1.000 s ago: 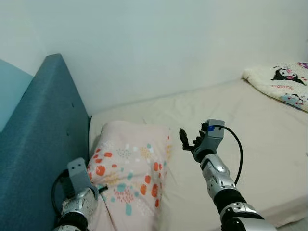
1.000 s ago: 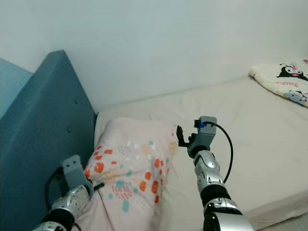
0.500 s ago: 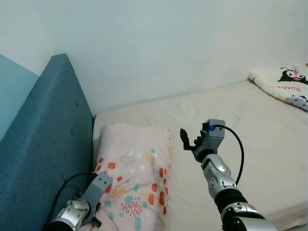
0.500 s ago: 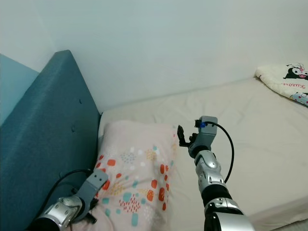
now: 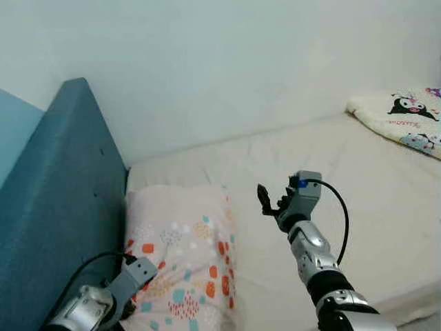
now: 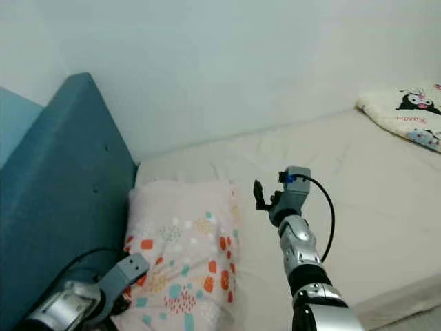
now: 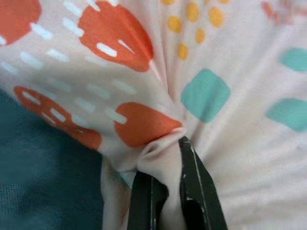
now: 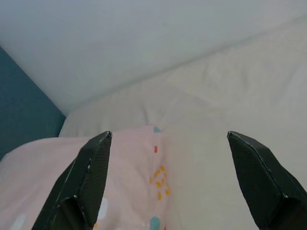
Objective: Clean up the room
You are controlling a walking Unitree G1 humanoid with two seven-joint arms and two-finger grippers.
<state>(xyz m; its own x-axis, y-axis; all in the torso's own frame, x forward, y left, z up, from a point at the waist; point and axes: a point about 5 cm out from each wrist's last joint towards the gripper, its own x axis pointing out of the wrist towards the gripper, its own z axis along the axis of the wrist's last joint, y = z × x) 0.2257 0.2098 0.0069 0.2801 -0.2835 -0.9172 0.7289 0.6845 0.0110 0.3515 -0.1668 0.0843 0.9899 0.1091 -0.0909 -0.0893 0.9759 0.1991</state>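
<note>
A pink pillow (image 5: 182, 252) with orange, teal and yellow spots lies at the head of the bed, against the blue headboard (image 5: 55, 200). My left gripper (image 7: 165, 158) is shut on a pinched fold of the pillow's cover at its near left corner; the left arm (image 5: 96, 303) reaches in low beside the headboard. My right gripper (image 5: 270, 203) hovers open above the mattress just right of the pillow, holding nothing. In the right wrist view its wide-spread fingers (image 8: 86, 177) frame the pillow's far edge (image 8: 120, 158).
The cream mattress (image 5: 344, 186) stretches to the right along a white wall (image 5: 241, 62). A folded blanket with black cartoon figures (image 5: 406, 117) lies at the far right. The mattress's front edge runs at the lower right.
The pillow has been pulled up toward the headboard and now lies squarer to it. My left arm has moved closer. The right arm has held still.
</note>
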